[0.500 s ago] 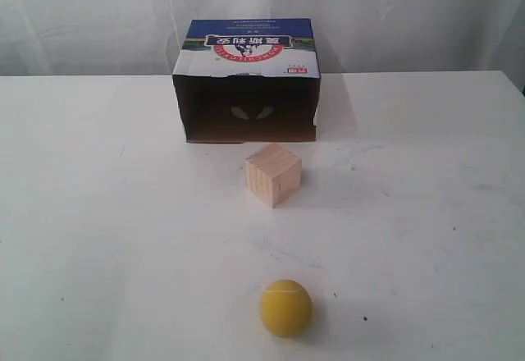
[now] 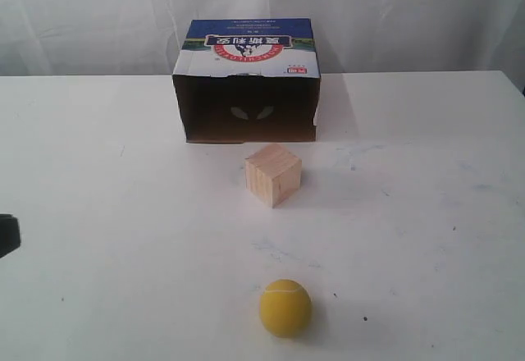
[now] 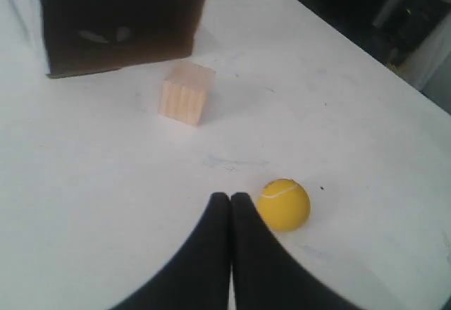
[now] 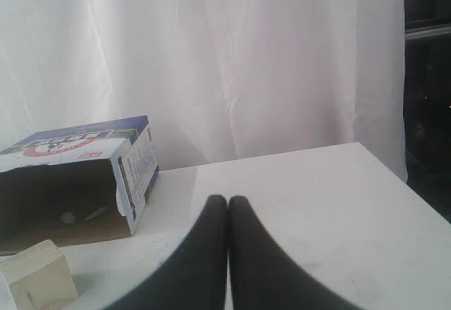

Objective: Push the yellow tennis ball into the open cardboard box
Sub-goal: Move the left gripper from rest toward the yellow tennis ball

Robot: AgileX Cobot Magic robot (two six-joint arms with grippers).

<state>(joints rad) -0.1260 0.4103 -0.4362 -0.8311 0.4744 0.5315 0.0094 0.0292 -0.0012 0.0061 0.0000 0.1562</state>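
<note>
The yellow tennis ball (image 2: 285, 308) rests on the white table near the front edge, in line with the open cardboard box (image 2: 246, 74) at the back, whose dark opening faces the ball. In the left wrist view the ball (image 3: 284, 204) lies just beside the tips of my left gripper (image 3: 230, 199), which is shut and empty; whether it touches the ball I cannot tell. The box (image 3: 116, 25) shows beyond it. A dark bit of the left gripper (image 2: 6, 236) shows at the exterior view's left edge. My right gripper (image 4: 227, 201) is shut, empty, above the table, with the box (image 4: 70, 176) off to one side.
A pale wooden cube (image 2: 272, 174) stands between the ball and the box opening, directly on the line joining them; the cube (image 3: 185, 93) shows in the left wrist view, and the cube (image 4: 35, 282) in the right wrist view. White curtain behind the table (image 2: 426, 213).
A dark part of the left arm has come into the exterior view at its left edge. Ball, cube and box have not moved.
</note>
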